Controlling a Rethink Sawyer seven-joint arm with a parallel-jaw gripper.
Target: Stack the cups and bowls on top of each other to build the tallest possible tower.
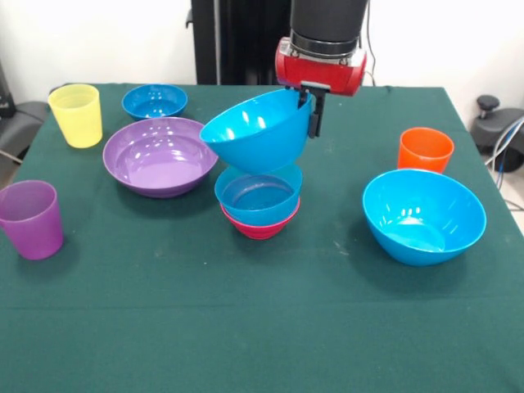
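Purple cup [30, 218]: stands upright near the surface's left edge; light thin plastic, best pinched over the rim.
Yellow cup [77, 115]: upright toward the far left corner; same light, slick feel, I judge.
Small blue bowl [155, 100]: near the far edge, upright and empty.
Purple bowl [160, 155]: wide and shallow, just left of the stack; stiff, glossy, likely slippery, so I would take it by the rim wall.
Held blue bowl [257, 131]: tilted, opening up and to the left, hanging just above the stack; I cannot tell whether they touch.
Gripper [310, 115]: my gripper is closed over the right rim of that bowl, one finger outside the wall.
Stack [259, 201]: a blue bowl nested in a magenta bowl [260, 227], mid-surface.
Large blue bowl [424, 215]: right of the stack, upright.
Orange cup [425, 150]: upright near the right edge.
Handling: a rim pinch lets a light bowl swing, so level it before release.
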